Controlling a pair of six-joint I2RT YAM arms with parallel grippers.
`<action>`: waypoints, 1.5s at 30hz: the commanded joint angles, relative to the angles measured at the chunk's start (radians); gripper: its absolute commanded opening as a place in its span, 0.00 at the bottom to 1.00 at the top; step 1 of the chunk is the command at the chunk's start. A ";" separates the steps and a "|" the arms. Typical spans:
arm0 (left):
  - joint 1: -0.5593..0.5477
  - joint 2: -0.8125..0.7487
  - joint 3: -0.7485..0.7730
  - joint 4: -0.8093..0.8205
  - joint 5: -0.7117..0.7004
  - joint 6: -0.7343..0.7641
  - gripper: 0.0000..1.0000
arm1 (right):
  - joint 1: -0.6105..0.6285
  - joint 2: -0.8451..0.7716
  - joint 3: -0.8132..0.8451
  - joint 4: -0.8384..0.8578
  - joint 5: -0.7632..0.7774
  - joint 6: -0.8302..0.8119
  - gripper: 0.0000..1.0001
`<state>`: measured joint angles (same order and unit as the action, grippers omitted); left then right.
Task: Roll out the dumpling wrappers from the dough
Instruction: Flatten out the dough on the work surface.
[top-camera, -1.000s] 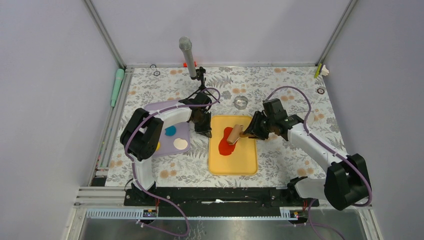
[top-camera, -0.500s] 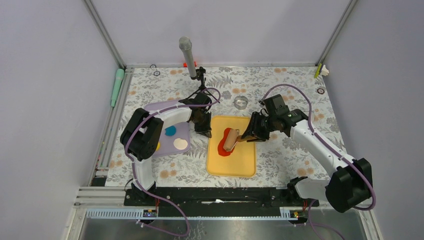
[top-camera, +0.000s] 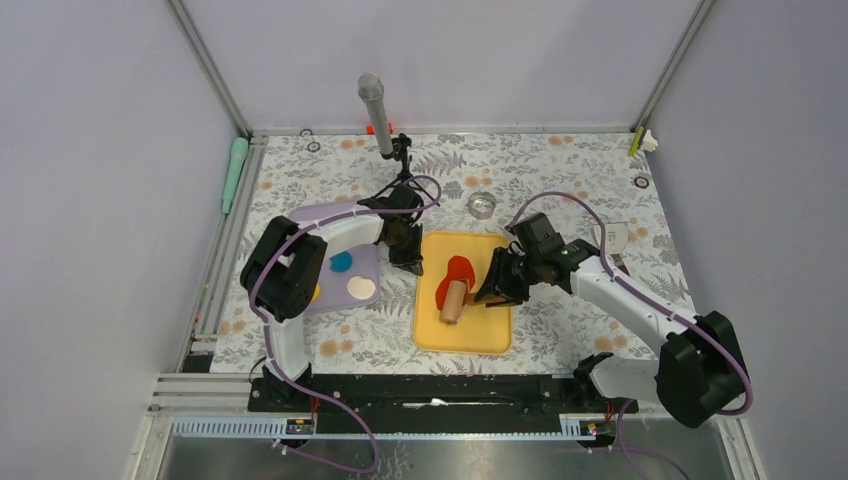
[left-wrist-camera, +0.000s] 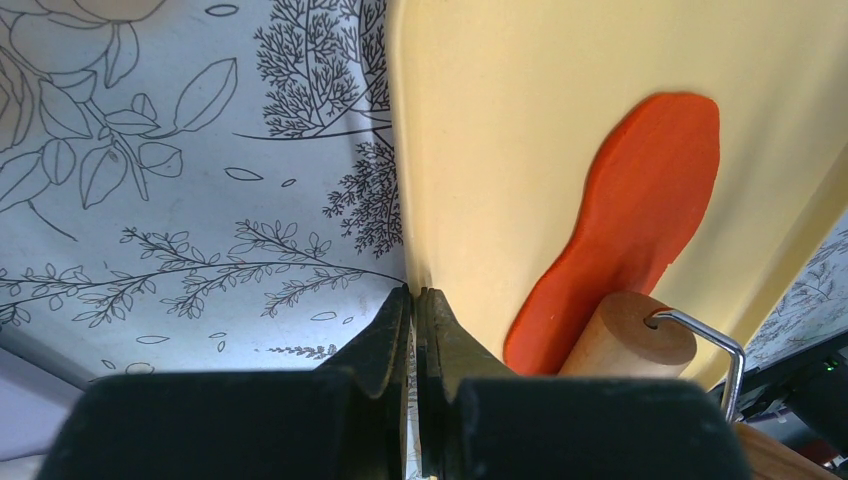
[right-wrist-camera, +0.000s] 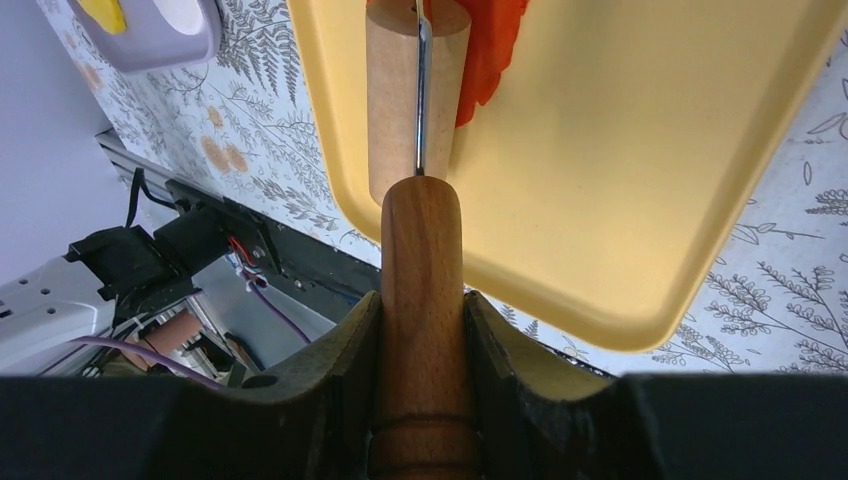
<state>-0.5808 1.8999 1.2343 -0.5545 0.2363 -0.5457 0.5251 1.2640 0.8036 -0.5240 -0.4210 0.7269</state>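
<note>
The red dough lies flattened as a long oval sheet on the yellow tray; separate round dumpling wrappers are out of view. A wooden roller rests across the dough's near end. My right gripper is shut on the roller's wooden handle, with the roller barrel and the dough just ahead of it. My left gripper is shut, with its tips down at the tray's left rim. In the left wrist view the dough and the roller end lie to the right.
A purple tray left of the yellow one holds a blue disc, a cream disc and a yellow one. A small metal cup stands behind the yellow tray. A microphone on a stand rises at the back.
My right gripper pulled the roller along the dough from its far end toward the tray's near edge. The dough's far part now lies uncovered. The left arm stayed still.
</note>
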 joint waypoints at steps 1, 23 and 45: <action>-0.004 0.032 -0.004 -0.036 -0.018 0.038 0.00 | 0.002 -0.025 -0.057 -0.105 0.181 -0.021 0.00; -0.004 0.031 0.001 -0.036 -0.013 0.035 0.00 | 0.002 0.041 0.173 0.026 0.177 0.054 0.00; -0.005 0.017 -0.003 -0.042 -0.007 0.049 0.00 | -0.106 0.132 0.017 0.102 0.161 0.152 0.00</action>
<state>-0.5808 1.8999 1.2350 -0.5552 0.2371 -0.5381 0.4587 1.3502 0.8604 -0.4187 -0.3141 0.8639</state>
